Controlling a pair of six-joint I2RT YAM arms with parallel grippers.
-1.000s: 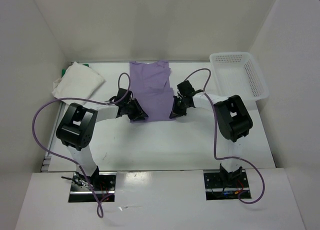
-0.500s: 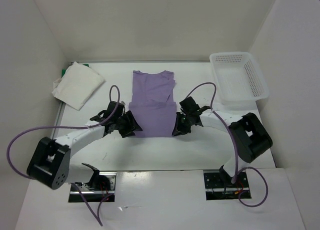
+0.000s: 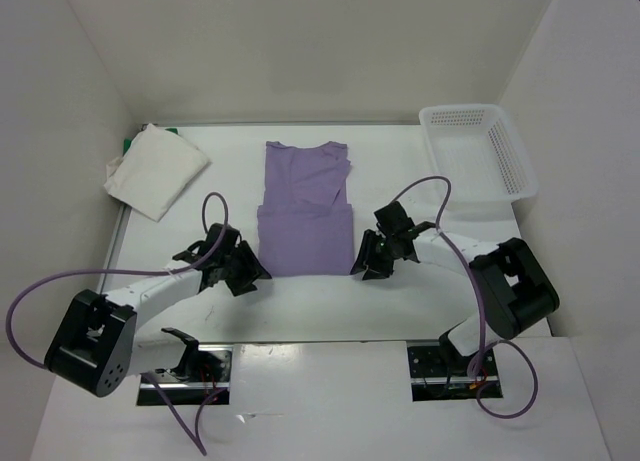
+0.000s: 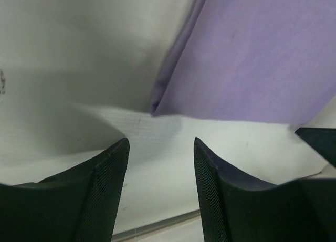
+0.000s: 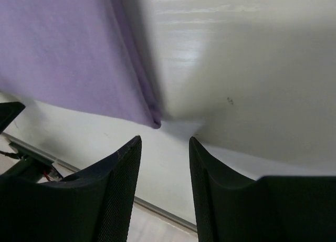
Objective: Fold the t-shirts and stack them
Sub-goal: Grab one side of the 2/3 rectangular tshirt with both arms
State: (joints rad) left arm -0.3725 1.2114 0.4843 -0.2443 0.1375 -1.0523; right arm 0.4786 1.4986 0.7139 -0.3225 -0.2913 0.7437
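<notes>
Centrally, the lavender purple cloth t-shirt [image 3: 305, 216] lies flat on the white worktop [image 3: 330, 306]. Its long axis runs from the near edge toward the far edge, and one short edge faces the arms.

The left gripper [image 3: 250, 271] sits just outside the near-left corner of that short edge, and the right gripper [image 3: 363, 264] sits just outside the near-right corner. Each arm is therefore the nearer one to its own corner. In both wrist views the dark fingers [image 4: 105, 189] are spread apart and hold nothing. The cloth corner lies just beyond the tips, slightly toward the shirt's midline, with a strip of bare worktop between.

The next move probably depends on each gripper closing that small gap inward and forward to pinch its corner. The near short edge could then be carried along the long axis toward the far edge.

A folded white cloth t-shirt [image 3: 155, 169] rests near the far-left corner, with a bright green cloth t-shirt [image 3: 130, 144] showing beneath it. A white perforated plastic basket [image 3: 520, 166] stands at the far-right corner.
</notes>
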